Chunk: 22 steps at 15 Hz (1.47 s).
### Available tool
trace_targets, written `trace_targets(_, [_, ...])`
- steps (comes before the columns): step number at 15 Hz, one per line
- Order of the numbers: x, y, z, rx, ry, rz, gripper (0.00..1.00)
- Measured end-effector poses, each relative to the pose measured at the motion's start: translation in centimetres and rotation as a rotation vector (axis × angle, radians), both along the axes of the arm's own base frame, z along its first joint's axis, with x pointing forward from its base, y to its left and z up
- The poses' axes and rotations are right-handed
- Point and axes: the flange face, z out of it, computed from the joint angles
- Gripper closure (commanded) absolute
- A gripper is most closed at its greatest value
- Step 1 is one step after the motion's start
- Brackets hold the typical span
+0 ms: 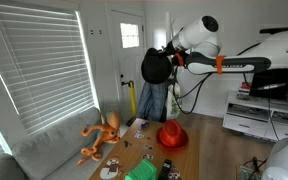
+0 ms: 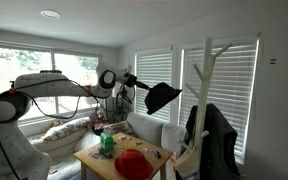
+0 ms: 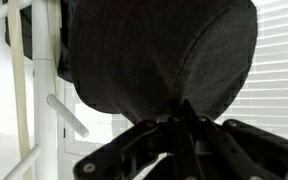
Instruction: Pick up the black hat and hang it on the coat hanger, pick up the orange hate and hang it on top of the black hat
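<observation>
The arm [image 2: 44,88] is stretched out high above the table [image 2: 92,157] and holds the black hat [image 2: 162,97] in the air. The gripper [image 3: 179,112] is clenched on the edge of this hat. In the wrist view the fingers [image 3: 144,135] come together at the lower rim of the hat, and the dark cloth fills most of the picture above them.

In an exterior view the black hat hangs beside the upper part of the white coat hanger [image 2: 206,80], near it but not touching. It is not yet on any peg. In the wrist view the pole of the coat hanger [image 3: 52,90] stands just beside the hat, with one short peg [image 3: 69,115] pointing out below it. A dark jacket [image 2: 216,135] hangs lower on the coat hanger.

The orange hat [image 1: 172,136] lies on the table, well apart from the gripper, and nothing touches it. Both exterior views show it there. An orange toy [image 1: 102,135] with long arms lies on the grey sofa, near the edge of the table. A green object [image 2: 107,142] is also on the table, but what it is cannot be told. White blinds [image 1: 39,60] cover the windows behind the sofa.
</observation>
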Motion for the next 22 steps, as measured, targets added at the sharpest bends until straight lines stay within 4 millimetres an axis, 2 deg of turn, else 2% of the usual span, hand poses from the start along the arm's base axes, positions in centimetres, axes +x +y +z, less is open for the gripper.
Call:
trace_targets(4, [0.9, -0.5, 2.7, -0.077, -0.034, -0.004, 0.99])
trace_targets(8, [0.7, -1.0, 5.0, -0.153, -0.060, -0.023, 0.99])
trace_targets(11, [-0.1, -2.8, 6.0, -0.191, -0.072, -0.065, 0.99])
trace_targets(17, [-0.1, -6.8, 5.0, -0.172, -0.095, -0.133, 0.99])
trace_targets(22, [0.7, -8.9, 3.2, -0.118, -0.100, -0.172, 0.99])
